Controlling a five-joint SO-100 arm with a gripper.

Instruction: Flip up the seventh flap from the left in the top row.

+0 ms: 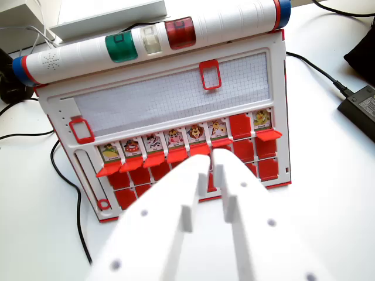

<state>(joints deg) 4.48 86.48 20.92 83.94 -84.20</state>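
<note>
White printed plastic fills the lower half of the wrist view: the two-fingered white gripper (212,167) reaches toward a red-and-white plastic flap-board toy (170,102), which is propped up so its face tilts toward the camera; the jaws stand only narrowly parted, with nothing between them; their tips sit low over the top row, near the sixth picture. Six flaps from the left in that row are turned down, showing small animal pictures (151,142), and so is the eighth; the closed red seventh flap (239,125) alone covers its window, just to the wrist view's right of the fingertips and apparently already flipped up. Judging by this, the tips need only move away. A white cylinder with green, clear and red buttons (146,36) crowns the board; black cables (64,175) trail across the white table (328,193).
</note>
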